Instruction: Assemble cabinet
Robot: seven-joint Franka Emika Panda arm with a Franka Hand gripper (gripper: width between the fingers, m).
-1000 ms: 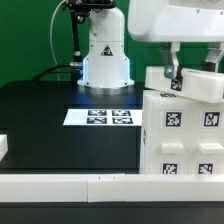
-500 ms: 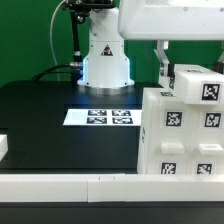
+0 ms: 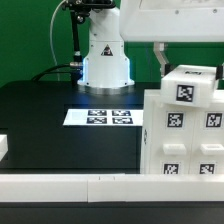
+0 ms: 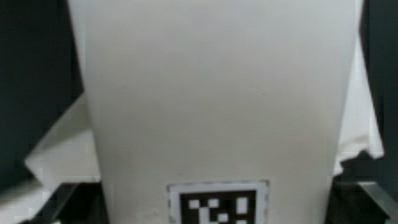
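The cabinet body (image 3: 178, 140) is a big white box with several square tags on its front, standing at the exterior view's right. Just above its top hangs a white tagged panel (image 3: 190, 88), tilted. My gripper (image 3: 184, 72) is shut on this panel; one dark finger (image 3: 163, 60) shows on each side of it. The wrist view is almost filled by the panel (image 4: 205, 100), its tag (image 4: 217, 205) lying between my gripper's (image 4: 214, 200) dark fingers (image 4: 54, 200). White parts of the cabinet show behind the panel's edges.
The marker board (image 3: 103, 118) lies flat on the black table in front of the arm's white base (image 3: 105, 55). Long white rails (image 3: 80, 185) run along the front edge. A small white block (image 3: 3, 147) sits at the exterior view's left.
The gripper and the panel have turned over the cabinet body, and the panel's tag has turned more into view. The jaws have not changed.
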